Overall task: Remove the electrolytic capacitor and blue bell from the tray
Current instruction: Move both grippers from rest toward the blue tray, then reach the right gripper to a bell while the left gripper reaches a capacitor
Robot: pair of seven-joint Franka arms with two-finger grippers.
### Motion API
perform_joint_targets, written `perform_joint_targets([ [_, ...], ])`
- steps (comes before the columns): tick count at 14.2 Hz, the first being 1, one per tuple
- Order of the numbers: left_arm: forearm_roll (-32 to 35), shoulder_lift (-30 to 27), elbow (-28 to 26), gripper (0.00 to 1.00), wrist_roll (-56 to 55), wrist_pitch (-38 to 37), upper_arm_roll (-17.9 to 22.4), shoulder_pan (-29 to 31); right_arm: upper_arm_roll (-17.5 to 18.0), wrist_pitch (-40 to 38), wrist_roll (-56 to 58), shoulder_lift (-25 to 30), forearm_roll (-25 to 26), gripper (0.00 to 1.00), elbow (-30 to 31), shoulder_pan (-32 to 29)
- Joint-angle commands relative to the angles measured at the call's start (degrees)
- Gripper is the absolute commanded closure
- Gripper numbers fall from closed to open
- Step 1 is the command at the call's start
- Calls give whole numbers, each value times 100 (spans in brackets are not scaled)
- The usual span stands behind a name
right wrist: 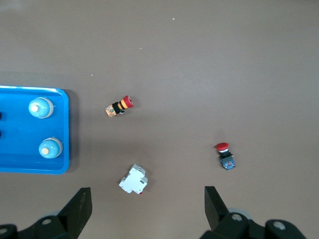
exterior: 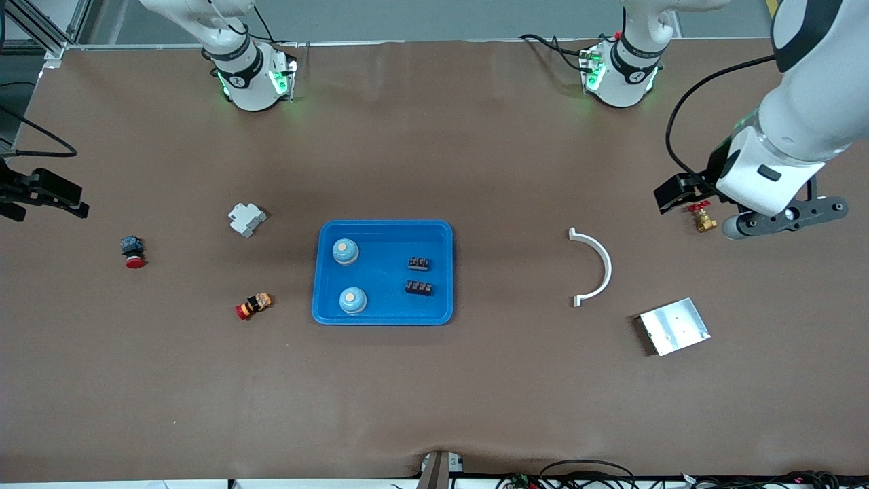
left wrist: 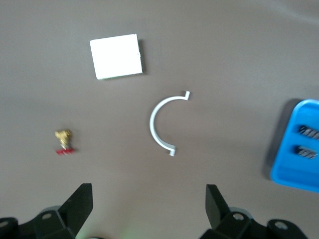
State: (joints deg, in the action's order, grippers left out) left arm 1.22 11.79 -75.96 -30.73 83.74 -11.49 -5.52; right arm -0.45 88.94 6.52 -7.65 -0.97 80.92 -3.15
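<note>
Brown table point(exterior: 434, 394), bells point(exterior: 345, 251), capacitors point(exterior: 420, 263) in tray point(exterior: 383, 316)

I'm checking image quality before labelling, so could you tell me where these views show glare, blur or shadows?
Left wrist view: the metal plate is blown out to plain white, and the blue tray edge looks soft. Front view: evenly lit, the tray casting only a faint shadow. Right wrist view: sharp, with soft shadows beside the small parts.

A blue tray point(exterior: 382, 316) is seen mid-counter point(exterior: 434, 394), holding two blue bells point(exterior: 345, 251) and two black capacitors point(exterior: 420, 263). Toward the right arm's end are placed a white breaker point(exterior: 246, 219) and two red-capped buttons point(exterior: 133, 250). Toward the left arm's end, a white curved clip point(exterior: 596, 266), a metal plate point(exterior: 673, 326) and a brass valve point(exterior: 703, 218) are laid. The left tool point(exterior: 787, 217) is held over that end.
</note>
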Motion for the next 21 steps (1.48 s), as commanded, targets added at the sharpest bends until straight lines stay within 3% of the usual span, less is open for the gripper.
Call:
perform_joint_targets([
  [1,-420,-71,-42,0,-721,-94,-64,34,-16,17,-184,-26,-228,0,107,86],
  [6,-219,122,-139,0,-2408,10,-266,-448,-7,325,-1634,-859,-536,0,117,858],
  [9,-210,428,-139,0,-3600,299,-275,-800,-16,596,-2425,-1238,-1176,0,283,1140],
  [12,-227,832,-112,0,-4842,791,-275,-1125,-7,992,-2490,-1528,-1336,0,460,1439],
  [15,-158,1456,-60,0,-6467,1371,-266,-1354,-16,1178,-2471,-1652,-1143,0,469,1650],
  [16,-114,1597,-59,0,-6811,1617,-257,-1468,-25,1187,-2541,-1800,-977,0,477,2016],
  [18,-70,1852,-42,0,-7304,1890,-214,-1653,-16,1274,-3100,-2152,-118,0,486,2502],
  [21,-87,2099,20,0,-7921,2330,-213,-1698,141,1879,-3964,-2285,-105,0,792,2644],
])
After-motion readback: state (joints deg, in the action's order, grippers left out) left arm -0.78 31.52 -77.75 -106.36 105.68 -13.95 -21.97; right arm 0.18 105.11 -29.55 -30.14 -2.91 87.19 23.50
